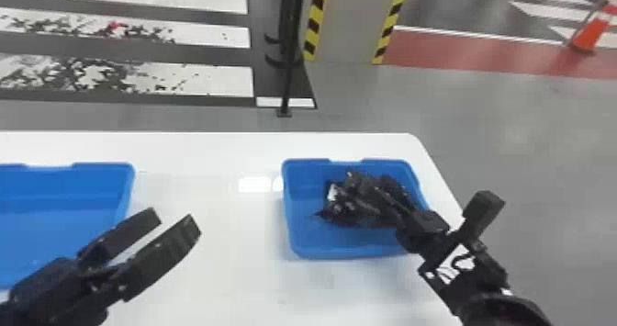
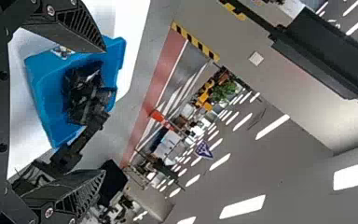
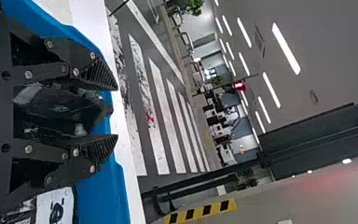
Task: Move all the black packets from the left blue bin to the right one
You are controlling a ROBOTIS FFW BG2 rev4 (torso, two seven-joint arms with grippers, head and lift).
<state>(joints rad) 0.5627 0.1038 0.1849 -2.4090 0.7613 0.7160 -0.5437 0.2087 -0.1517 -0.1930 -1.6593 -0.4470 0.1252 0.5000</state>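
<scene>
I see my black left arm (image 1: 50,290) at 8 o'clock in the head view and my black right arm (image 1: 489,274) at 4 o'clock. It has a white patch (image 1: 454,265) with black squiggles. My left tool (image 1: 176,218) has two flat black fingers (image 1: 165,251). My right wrist view shows round, shiny screws (image 3: 76,72).

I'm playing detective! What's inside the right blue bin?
Black packets lie heaped in the right blue bin. The right gripper covers some of them, and whatever is under the heap is hidden.
</scene>
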